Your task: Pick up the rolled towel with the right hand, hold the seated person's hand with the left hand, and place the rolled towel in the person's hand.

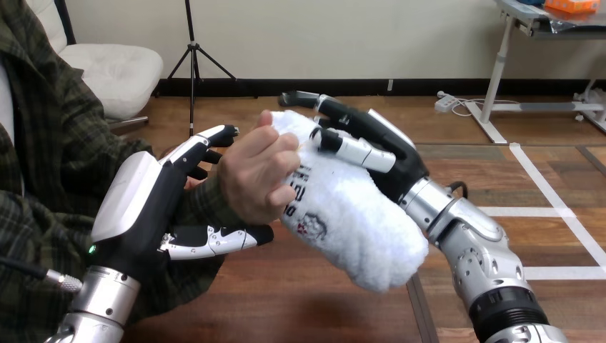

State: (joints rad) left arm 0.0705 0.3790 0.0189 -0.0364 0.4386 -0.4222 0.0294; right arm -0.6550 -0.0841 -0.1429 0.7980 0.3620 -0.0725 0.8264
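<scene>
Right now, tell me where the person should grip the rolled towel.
Grip the rolled towel round its upper half, from the view's left, where the person's hand wraps it; the right hand covers the other side, and the lower end hangs free.

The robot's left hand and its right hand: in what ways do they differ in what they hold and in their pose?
The left hand is open and empty beside the person's wrist, thumb beneath; the right hand is curled round the rolled towel. The left hand's fingers point up and rightward; the right hand's point leftward. Only the right hand grips something, and the person's hand grips the towel too.
</scene>
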